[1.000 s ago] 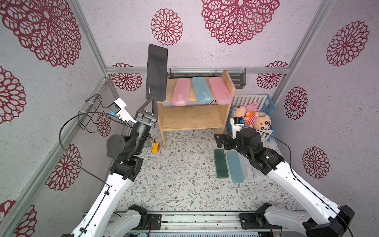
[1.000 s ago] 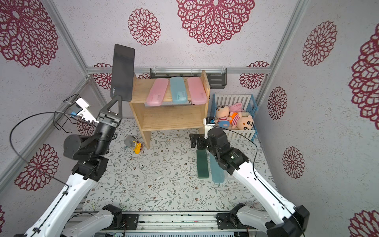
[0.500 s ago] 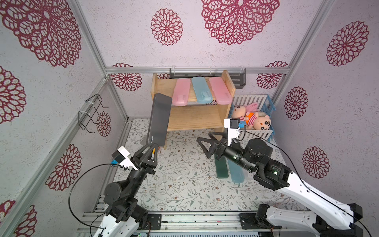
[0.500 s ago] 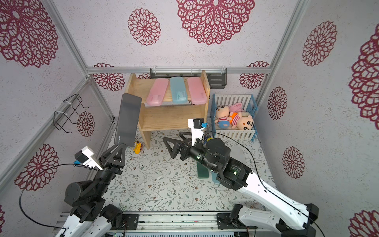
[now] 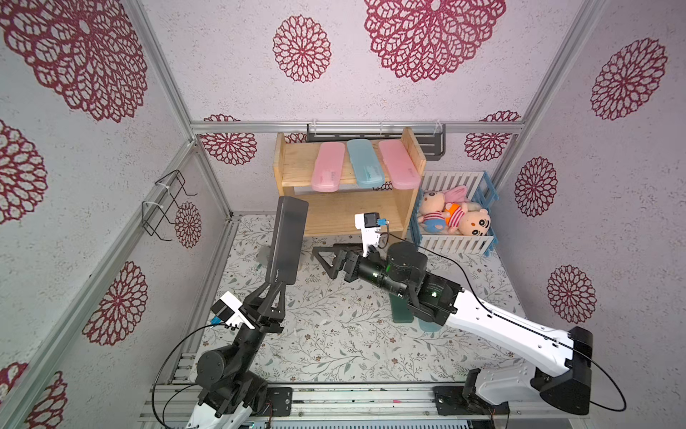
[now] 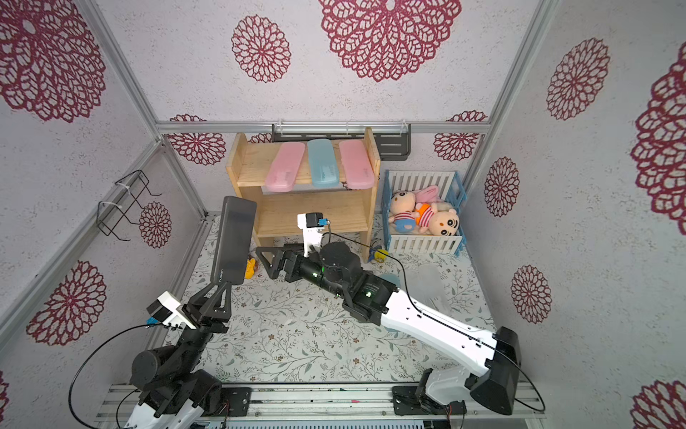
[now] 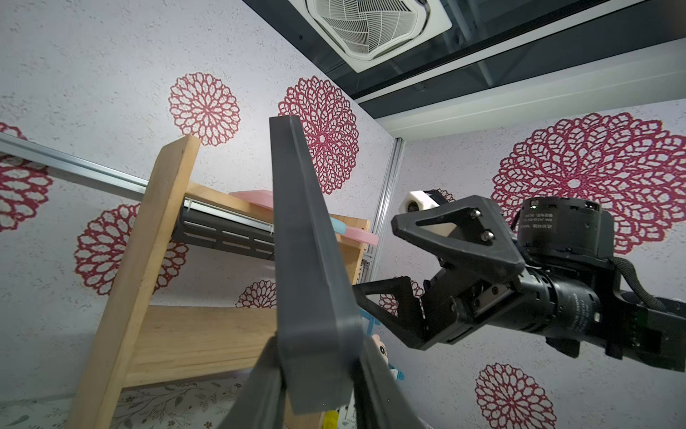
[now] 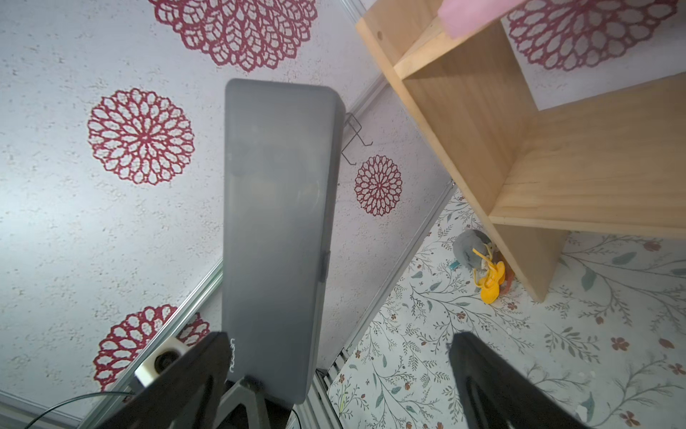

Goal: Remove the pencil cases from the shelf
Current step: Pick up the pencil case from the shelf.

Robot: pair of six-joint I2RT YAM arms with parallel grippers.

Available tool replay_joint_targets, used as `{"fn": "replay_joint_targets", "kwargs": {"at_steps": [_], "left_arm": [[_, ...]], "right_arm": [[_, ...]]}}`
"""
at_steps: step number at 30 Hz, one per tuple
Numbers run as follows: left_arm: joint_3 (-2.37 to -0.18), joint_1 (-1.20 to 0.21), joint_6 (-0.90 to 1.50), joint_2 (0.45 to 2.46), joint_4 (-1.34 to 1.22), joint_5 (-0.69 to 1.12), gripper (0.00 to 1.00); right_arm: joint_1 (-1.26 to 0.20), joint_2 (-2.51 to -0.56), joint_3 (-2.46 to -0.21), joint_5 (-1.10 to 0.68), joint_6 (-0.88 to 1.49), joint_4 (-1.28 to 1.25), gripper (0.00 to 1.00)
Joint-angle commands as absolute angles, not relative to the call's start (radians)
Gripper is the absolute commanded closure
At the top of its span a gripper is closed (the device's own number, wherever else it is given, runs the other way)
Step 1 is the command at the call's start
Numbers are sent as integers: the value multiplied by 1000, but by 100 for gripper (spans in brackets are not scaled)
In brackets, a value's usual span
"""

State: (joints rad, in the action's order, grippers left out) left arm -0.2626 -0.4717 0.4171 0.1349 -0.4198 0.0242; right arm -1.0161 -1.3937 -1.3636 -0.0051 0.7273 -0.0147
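**Left gripper** (image 5: 279, 286): clamped on the lower end of the black case (image 5: 287, 237). The case stands upright in the air, off the shelf (image 5: 352, 217) and in front of its left side panel.

**Right gripper** (image 5: 328, 262): jaws wide apart and holding nothing. It is levelled at the black case from the side, near it but not touching.

**Shelf:** set against the back wall. The top board carries a pink case (image 5: 326, 169), a teal case (image 5: 365, 163) and a second pink case (image 5: 399, 163). They lie side by side with their front ends overhanging the edge.

**Floor:** a green case (image 5: 401, 312) and a second teal case (image 5: 427, 326) lie side by side, largely covered by the right arm. That arm stretches across in front of the shelf's lower tier.

**Surroundings:**
- A crib (image 5: 454, 243) holding dolls (image 5: 454, 219) stands just beside the shelf's right panel.
- A dark rack (image 5: 430, 143) hangs on the wall behind the shelf.
- A wire rack (image 5: 167, 208) hangs on the left wall.
- A small yellow toy (image 8: 490, 286) and a grey lump (image 8: 469, 245) lie at the shelf's left foot, partly hidden behind the black case in both top views.
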Motion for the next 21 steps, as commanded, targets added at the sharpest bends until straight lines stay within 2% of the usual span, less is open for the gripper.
{"fn": "replay_joint_targets", "kwargs": {"at_steps": [1, 21], "left_arm": [[-268, -479, 371, 112, -418, 7, 100], [-279, -477, 336, 64, -330, -14, 100]], "right_arm": [[-1038, -1443, -1471, 3, 758, -10, 1], [-1107, -1715, -1802, 38, 705, 148, 1]]}}
